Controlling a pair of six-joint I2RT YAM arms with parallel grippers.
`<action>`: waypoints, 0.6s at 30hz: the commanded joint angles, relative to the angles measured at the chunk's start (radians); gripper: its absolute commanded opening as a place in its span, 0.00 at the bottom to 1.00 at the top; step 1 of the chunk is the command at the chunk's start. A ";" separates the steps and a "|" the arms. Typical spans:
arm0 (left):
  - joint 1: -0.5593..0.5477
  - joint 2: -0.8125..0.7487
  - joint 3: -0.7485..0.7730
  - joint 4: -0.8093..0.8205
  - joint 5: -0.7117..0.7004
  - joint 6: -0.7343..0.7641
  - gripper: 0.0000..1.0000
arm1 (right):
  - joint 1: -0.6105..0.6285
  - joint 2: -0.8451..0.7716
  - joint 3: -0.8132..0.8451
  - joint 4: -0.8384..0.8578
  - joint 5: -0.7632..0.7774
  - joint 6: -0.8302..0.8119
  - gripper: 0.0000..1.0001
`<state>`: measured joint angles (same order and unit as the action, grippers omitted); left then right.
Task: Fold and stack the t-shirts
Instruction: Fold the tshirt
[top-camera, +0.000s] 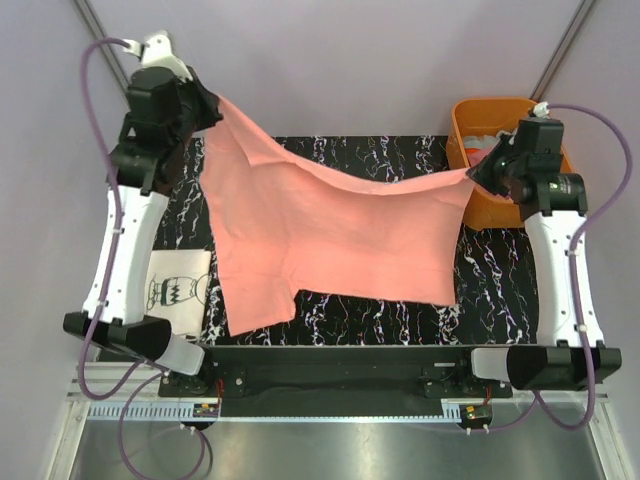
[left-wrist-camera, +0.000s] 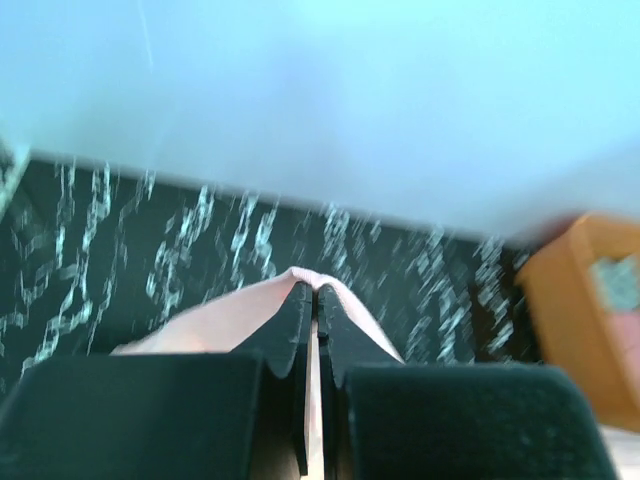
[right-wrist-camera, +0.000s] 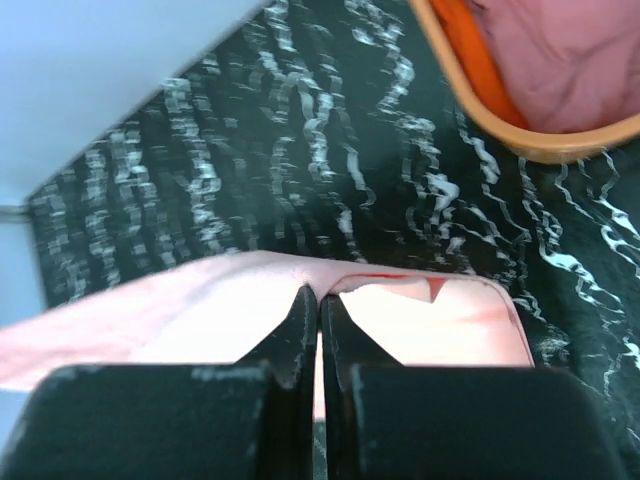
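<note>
Plain salmon-pink cloth t-shirt (top-camera: 330, 235) held aloft, spread wide.
Left gripper (top-camera: 212, 104) and right gripper (top-camera: 474, 176) each pinched on a shirt edge, cloth sagging between them — orange plastic tub (top-camera: 490, 104) just behind the right one.

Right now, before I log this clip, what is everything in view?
pink t-shirt: one, salmon pink, held up and stretched between both grippers, hanging over the mat
white t-shirt: one, white with black print, lying flat at the near left beside the left arm
dark pink cloth: one bundle visible, deeper pink, inside the tub
tub: one, orange, at the far right of the mat
mat: one, black with white veins, in the middle of the table
left gripper: one, black, shut on the pink t-shirt's far left corner
right gripper: one, black, shut on the pink t-shirt's right edge, near the tub
</note>
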<state>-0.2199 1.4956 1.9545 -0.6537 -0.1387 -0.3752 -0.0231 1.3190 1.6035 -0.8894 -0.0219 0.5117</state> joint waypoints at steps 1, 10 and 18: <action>0.007 -0.113 0.109 0.107 -0.038 -0.027 0.00 | 0.017 -0.108 0.099 -0.072 -0.058 0.016 0.00; 0.008 -0.503 0.058 0.347 0.016 0.012 0.00 | 0.052 -0.394 0.219 -0.057 -0.196 -0.051 0.00; 0.007 -0.552 0.179 0.339 0.004 0.041 0.00 | 0.052 -0.566 0.236 0.038 -0.306 -0.035 0.00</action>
<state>-0.2165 0.8970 2.1281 -0.3355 -0.1337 -0.3611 0.0261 0.7521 1.8328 -0.9112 -0.2722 0.4831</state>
